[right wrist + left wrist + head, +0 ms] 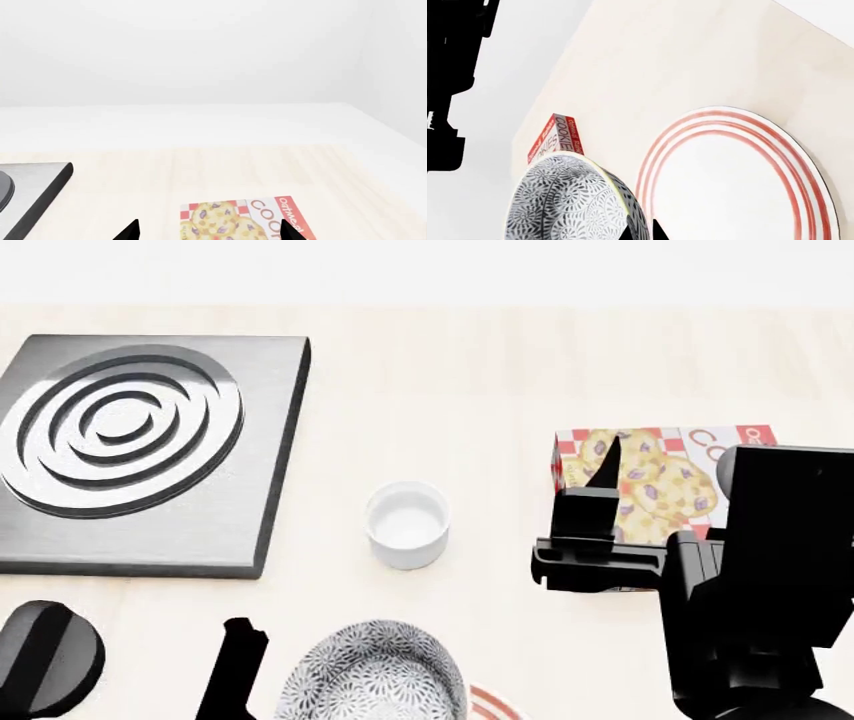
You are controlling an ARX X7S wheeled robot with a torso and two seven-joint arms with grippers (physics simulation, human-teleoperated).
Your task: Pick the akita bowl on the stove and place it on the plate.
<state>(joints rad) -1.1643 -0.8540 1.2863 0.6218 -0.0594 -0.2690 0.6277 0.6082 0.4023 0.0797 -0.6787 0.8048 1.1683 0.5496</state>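
Speckled bowl off the stove, not yet on the plate

Black-and-white and densely patterned, the akita bowl (374, 672) sits at the near edge of the head view, well clear of the stove (140, 450), whose rings now carry nothing. In the left wrist view the bowl fills the lower corner right at the left gripper (642, 231), just beside the red-ringed plate (800, 165), with a cookie box (554, 137) behind it. I judge the bowl is held and lifted by the left jaws, though only their dark tips show, so the clamp itself cannot be confirmed. The pick looks done; what remains is carrying the bowl over the plate's middle, lowering it and letting go.

On the right, the right gripper (210, 231) hovers above the cookie box with its jaws wide apart and nothing between them. A small white cup (407, 524) stands on the tabletop (534, 370) between stove and box.
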